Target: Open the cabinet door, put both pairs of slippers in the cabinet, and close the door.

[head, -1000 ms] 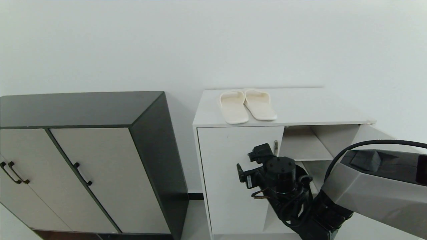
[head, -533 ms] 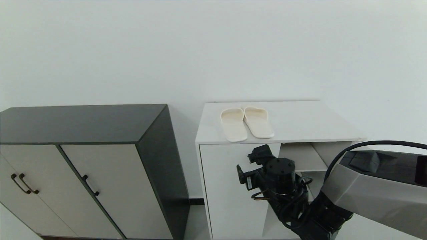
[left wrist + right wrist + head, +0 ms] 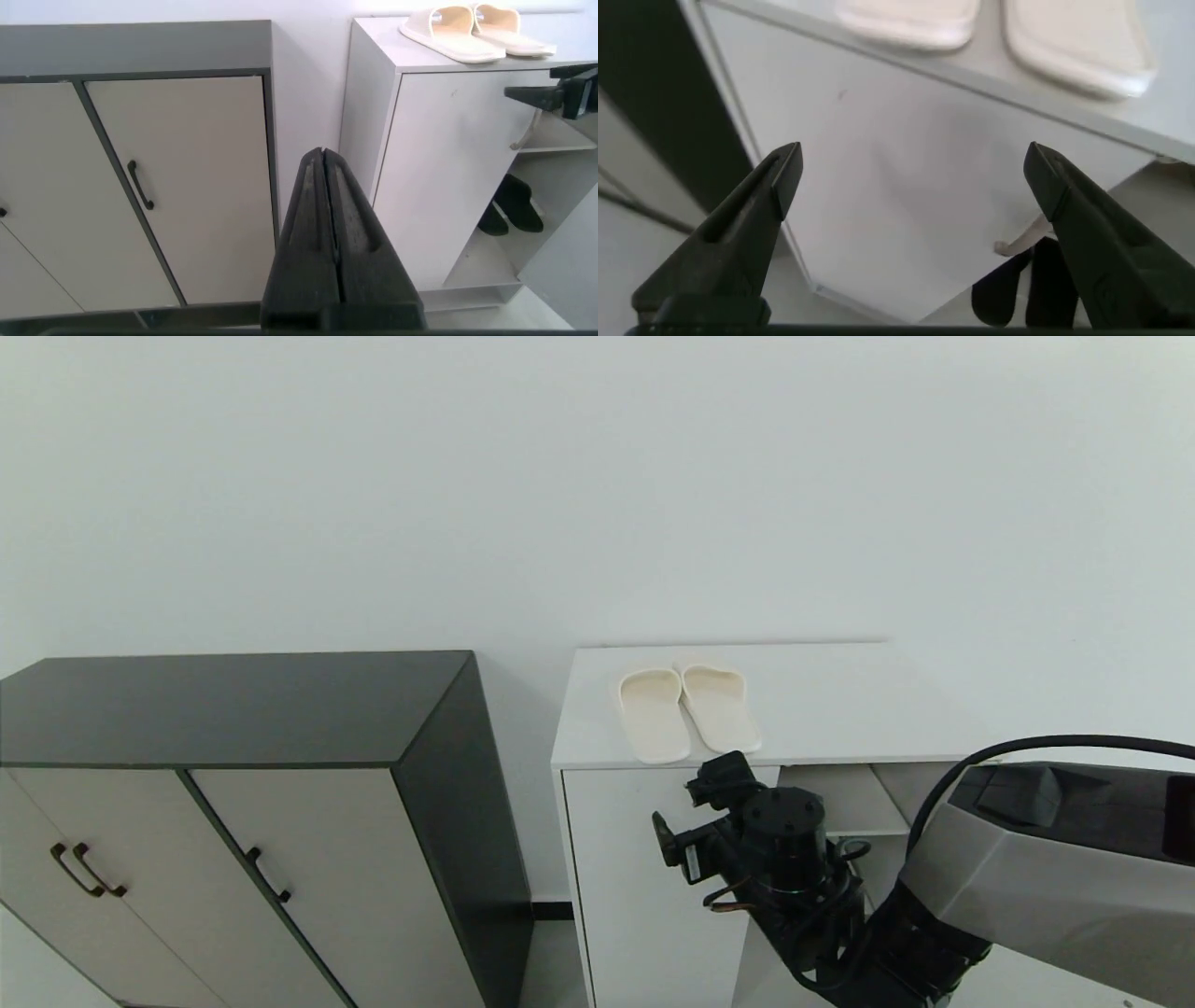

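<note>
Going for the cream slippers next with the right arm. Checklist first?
1. Access to the white cabinet: ok, right side open.
2. First pair, the dark slippers: ok, inside at the bottom.
3. Second pair, the cream slippers: not ok, lying side by side on the cabinet top.
4. The right hand: ok, open and empty, facing the closed left door.
5. The left hand: ok, shut on nothing.

White cabinet (image 3: 840, 702). Carries one pair of cream slippers (image 3: 714, 709) side by side on top, toward left side, heels at front edge. Holds dark slippers (image 3: 521, 203) on bottom shelf inside.
</note>
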### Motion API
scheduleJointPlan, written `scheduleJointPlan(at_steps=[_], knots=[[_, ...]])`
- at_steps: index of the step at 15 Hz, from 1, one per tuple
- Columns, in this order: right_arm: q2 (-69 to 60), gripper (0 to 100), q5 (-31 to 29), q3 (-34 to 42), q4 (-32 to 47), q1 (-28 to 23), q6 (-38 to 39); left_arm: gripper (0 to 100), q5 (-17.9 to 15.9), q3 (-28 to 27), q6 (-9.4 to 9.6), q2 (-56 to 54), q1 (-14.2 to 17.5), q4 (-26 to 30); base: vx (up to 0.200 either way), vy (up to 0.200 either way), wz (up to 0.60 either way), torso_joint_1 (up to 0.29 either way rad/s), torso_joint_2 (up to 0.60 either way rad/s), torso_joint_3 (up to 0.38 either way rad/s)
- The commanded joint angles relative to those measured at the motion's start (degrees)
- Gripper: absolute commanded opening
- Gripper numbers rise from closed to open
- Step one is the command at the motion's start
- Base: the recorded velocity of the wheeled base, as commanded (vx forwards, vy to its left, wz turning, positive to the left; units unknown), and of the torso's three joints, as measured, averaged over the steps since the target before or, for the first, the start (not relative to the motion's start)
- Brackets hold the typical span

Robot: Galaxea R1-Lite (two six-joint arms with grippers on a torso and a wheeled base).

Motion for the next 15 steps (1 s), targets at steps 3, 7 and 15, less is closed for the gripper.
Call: scheduleJointPlan(at_steps=[3,7,15], knots=[[-8.84,100,1.50,0.79,10.18,0.69,0.36,0,0.01,0.00,0.35,0.04,0.01,-0.01,0.000,0.000,0.00,0.000,0.00,0.000],[-23.08,100,-0.61,-11.69,38.75,2.89,11.61,0,0.01,0.00,0.35,0.04,0.01,-0.01,0.000,0.000,0.00,0.000,0.00,0.000],[-10.33,100,-8.96,-13.80,27.23,1.48,9.50,0,0.09,0.00,0.09,0.04,0.01,-0.01,0.000,0.000,0.00,0.000,0.00,0.000]])
